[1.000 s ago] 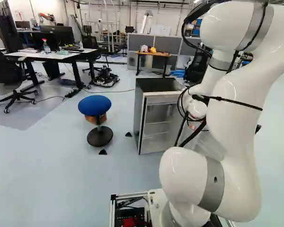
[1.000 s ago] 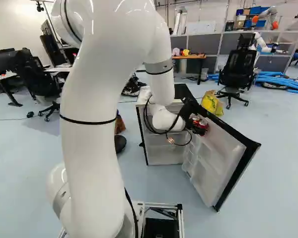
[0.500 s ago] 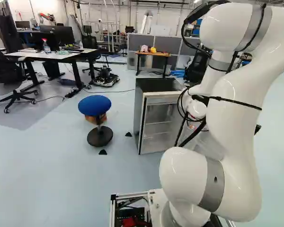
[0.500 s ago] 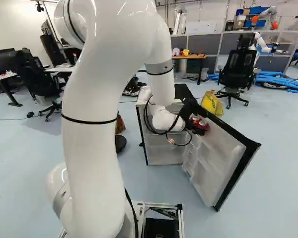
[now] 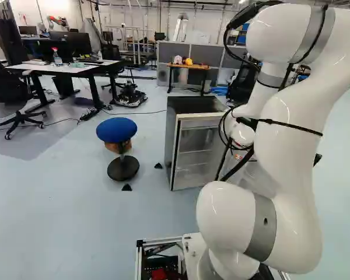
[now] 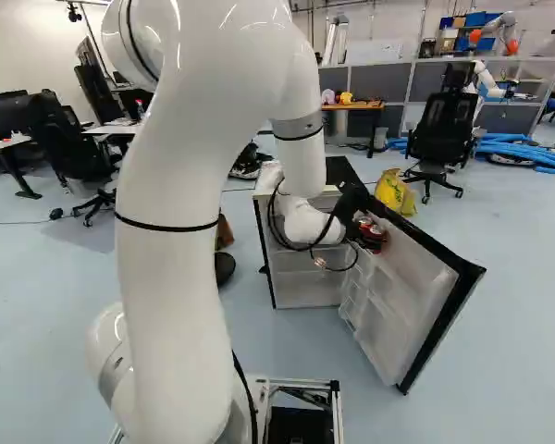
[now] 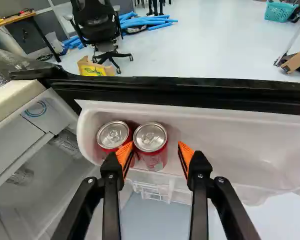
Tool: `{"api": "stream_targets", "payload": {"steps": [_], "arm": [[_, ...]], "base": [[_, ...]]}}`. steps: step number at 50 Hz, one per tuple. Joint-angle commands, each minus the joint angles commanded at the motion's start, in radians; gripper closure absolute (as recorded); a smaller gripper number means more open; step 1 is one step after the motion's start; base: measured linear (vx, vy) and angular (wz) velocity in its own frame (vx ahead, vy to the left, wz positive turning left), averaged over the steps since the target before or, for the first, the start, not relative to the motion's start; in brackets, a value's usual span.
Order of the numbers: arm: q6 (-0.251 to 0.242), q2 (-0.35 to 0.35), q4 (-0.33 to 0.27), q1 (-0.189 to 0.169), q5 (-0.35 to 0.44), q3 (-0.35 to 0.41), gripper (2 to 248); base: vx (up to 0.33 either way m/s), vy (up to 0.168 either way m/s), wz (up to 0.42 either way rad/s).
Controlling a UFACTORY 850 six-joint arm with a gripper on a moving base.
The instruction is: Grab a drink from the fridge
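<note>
White robot arm (image 6: 166, 277), 1: rises from the base; its forearm reaches across the refrigerator front toward the door.

Compact refrigerator (image 5: 195, 106), 1: standing on the floor, dark top, pale interior.

Refrigerator door (image 6: 416, 296), 1: swung open, black outer edge, white lining.

Office chair (image 6: 441, 129), 1: black, on casters, beyond the door.

Stool (image 5: 116, 129), 1: round blue seat, dark round foot, beside the refrigerator.

Door bin (image 7: 240, 135), 1: long white shelf inside the door, holding the cans at its end nearer the refrigerator body.

Yellow bag (image 6: 395, 192), 1: on the floor, beyond the door.

Black gripper (image 6: 362, 240), 1: at the door bin; 2 fingers spread apart, a little wider than 1 can, clamped on neither can. 1 orange pad (image 7: 124, 154) reaches to the gap between the 2 cans, contact not discernible; the other orange pad (image 7: 187, 154) stands clear, just beside the nearer can.

Beverage cans, 2: red, silver lids, upright side by side. The first can (image 7: 150, 139) lies between and slightly ahead of the fingertips; the second can (image 7: 113, 136) lies outside them, toward the refrigerator body.
</note>
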Motion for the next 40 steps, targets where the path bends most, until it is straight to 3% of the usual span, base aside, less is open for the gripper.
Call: {"api": "stream_targets", "payload": {"steps": [40], "arm": [[0.000,-0.019,-0.058,-0.022,0.000,-0.027,107]], "base": [[0.000,0.000,0.000]]}}
